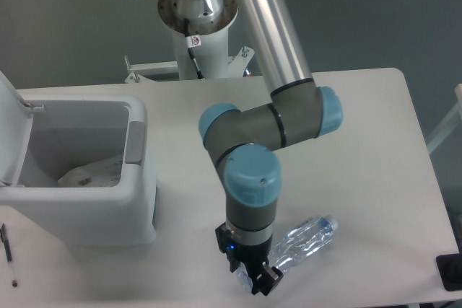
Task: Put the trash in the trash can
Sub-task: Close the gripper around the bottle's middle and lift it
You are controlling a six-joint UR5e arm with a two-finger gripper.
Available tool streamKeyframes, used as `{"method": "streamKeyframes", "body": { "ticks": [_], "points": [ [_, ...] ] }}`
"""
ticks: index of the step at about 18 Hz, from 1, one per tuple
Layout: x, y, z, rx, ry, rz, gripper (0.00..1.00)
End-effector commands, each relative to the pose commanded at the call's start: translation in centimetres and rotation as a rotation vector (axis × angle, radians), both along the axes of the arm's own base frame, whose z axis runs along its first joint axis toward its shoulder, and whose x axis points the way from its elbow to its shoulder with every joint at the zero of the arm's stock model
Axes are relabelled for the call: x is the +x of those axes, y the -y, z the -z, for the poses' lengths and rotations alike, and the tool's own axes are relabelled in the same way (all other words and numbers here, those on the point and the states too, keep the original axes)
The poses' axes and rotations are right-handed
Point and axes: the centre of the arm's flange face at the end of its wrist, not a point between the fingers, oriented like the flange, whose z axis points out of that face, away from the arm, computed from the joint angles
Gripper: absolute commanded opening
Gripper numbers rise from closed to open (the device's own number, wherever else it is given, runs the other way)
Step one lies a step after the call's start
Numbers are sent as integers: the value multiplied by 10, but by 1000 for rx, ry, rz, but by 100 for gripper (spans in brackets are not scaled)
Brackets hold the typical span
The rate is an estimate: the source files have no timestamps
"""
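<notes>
The trash can [141, 178] is a boxy white bin at the table's left with its lid [11, 131] swung open. A whitish crumpled wrapper [90, 172] lies inside it. The clear crinkled water bottle [307, 239] with a blue cap is held slanted in the air near the table's front edge, cap pointing up and right. My gripper [258, 281] points down at the bottle's lower left end, its dark fingers closed on that end. The wrist hides the contact itself.
A pen [7, 254] lies on the table's front left corner beside the can. A black object [449, 272] sits at the front right corner. The arm's elbow [271, 128] hangs over the table's middle. The front table edge runs just below the gripper.
</notes>
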Motion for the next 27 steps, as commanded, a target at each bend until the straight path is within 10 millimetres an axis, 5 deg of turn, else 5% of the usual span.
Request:
{"method": "streamKeyframes", "body": {
  "ticks": [15,24,27],
  "points": [
    [11,55,-194,510,247,7,34],
    [33,62,-249,665,344,99,34],
    [47,65,-264,676,503,16,34]
  ]
}}
